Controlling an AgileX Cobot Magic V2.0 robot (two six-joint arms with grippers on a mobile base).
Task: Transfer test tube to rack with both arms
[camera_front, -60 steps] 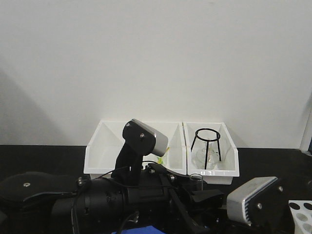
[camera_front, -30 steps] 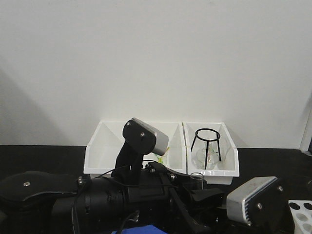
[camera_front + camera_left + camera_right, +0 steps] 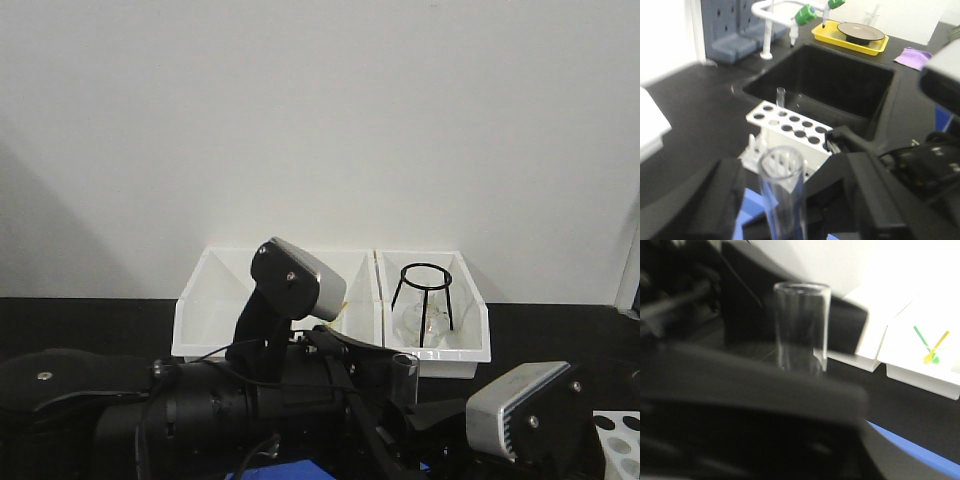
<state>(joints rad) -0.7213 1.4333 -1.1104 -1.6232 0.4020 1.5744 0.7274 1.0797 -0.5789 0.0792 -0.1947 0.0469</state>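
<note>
The tube [image 3: 404,372] stood upright where the left gripper [image 3: 378,390] and right gripper [image 3: 432,425] met, its open mouth above both. Whether either gripper pinched it or stood spread could not be told. The rack [image 3: 790,131] sat just beyond the left gripper, a second tube [image 3: 780,96] in a far hole.

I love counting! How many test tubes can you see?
2. One test tube rises before the left wrist camera; the second tube stands one hole in from a corner of the rack. Others may be hidden.
</note>
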